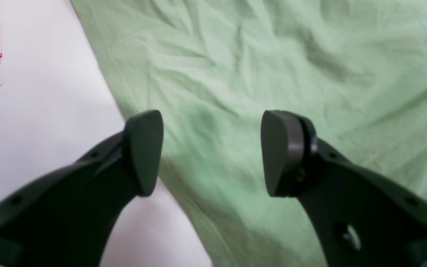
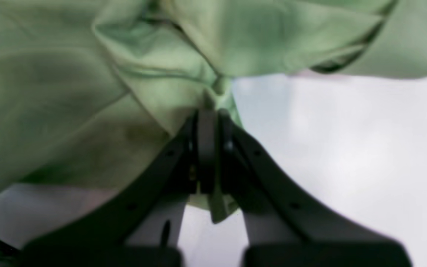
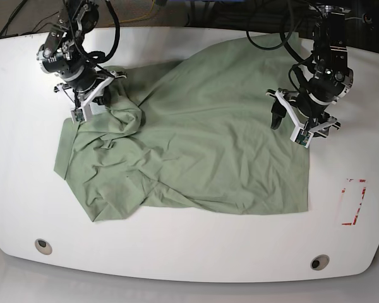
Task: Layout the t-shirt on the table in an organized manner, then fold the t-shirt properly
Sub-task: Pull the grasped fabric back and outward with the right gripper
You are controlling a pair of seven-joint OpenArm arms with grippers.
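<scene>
The t-shirt [image 3: 196, 139] lies mid-table, creased and bunched at upper left: the laying-out step looks unfinished. The right gripper [image 2: 209, 122] is clamped on a cloth fold; the left gripper [image 1: 211, 152] hangs spread wide over the shirt's side edge. Next, that bunch likely needs pulling outward; bare table [image 3: 189, 252] fills the lower frame

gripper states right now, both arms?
Left gripper: open, empty, over the t-shirt edge.
Right gripper: shut on a bunched fold of the t-shirt.
</scene>
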